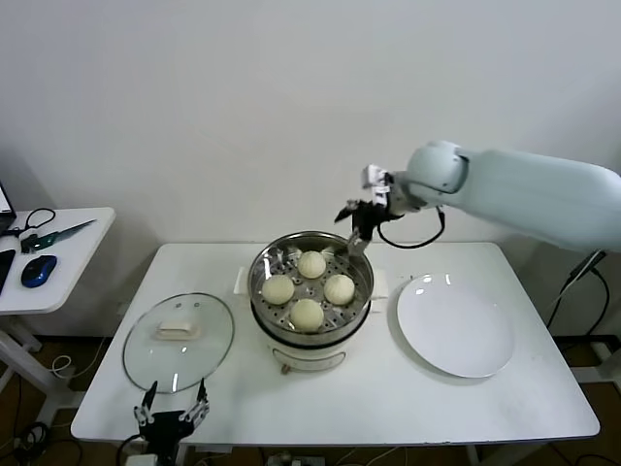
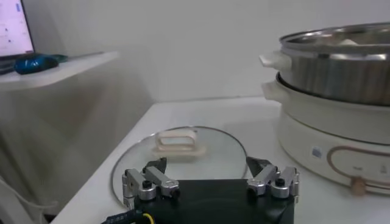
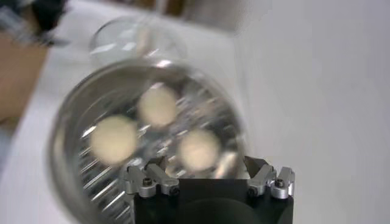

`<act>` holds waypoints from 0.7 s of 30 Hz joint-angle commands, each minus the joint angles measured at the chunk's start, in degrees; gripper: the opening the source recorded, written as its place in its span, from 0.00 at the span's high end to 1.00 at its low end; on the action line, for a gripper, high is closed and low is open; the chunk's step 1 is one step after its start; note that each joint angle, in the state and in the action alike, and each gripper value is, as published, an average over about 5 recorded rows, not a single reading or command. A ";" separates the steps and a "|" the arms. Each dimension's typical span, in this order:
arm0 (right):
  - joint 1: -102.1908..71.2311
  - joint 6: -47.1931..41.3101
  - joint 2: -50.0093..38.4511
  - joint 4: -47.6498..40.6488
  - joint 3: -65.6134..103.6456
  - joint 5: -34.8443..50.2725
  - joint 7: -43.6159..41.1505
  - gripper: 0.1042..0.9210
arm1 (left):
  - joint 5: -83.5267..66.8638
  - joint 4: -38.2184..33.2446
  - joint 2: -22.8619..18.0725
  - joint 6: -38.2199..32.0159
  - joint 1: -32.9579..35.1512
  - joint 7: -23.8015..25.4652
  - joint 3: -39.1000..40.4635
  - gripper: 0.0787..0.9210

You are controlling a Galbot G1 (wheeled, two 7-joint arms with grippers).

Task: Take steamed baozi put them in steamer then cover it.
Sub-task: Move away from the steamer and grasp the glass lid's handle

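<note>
Four cream-white baozi (image 1: 310, 288) sit on the perforated tray inside the steel steamer (image 1: 267, 301) at the table's middle. The right wrist view shows three of the baozi (image 3: 114, 139) in the steamer (image 3: 67, 152). My right gripper (image 1: 357, 221) is open and empty, just above the steamer's far right rim. The glass cover (image 1: 179, 341) with its cream handle (image 1: 180, 330) lies flat on the table left of the steamer. My left gripper (image 1: 173, 410) is open and empty at the table's front edge, just in front of the cover (image 2: 183, 159).
An empty white plate (image 1: 454, 325) lies right of the steamer. A side table (image 1: 53, 254) at the far left holds a blue mouse (image 1: 37, 271) and scissors. The wall stands close behind the steamer.
</note>
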 commanded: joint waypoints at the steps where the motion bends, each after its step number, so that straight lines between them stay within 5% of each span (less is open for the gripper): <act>1: -37.80 2.49 -20.16 7.32 49.07 -4.52 24.25 0.12 | 0.05 -0.79 0.52 1.49 -1.27 -1.25 -0.04 0.12; 9: -82.39 8.94 -23.85 13.90 89.02 -12.09 29.56 0.12 | 0.31 -1.43 1.82 2.29 -4.15 -2.09 -0.42 0.12; 15: -110.01 13.47 -15.25 16.39 113.90 -16.77 25.75 0.12 | 3.41 -0.66 2.40 0.91 -6.14 -2.39 -0.41 0.12; 21: -123.28 27.01 -3.19 15.21 121.56 -19.31 22.63 0.12 | 5.56 0.43 3.26 -2.63 -7.12 -2.44 -0.88 0.12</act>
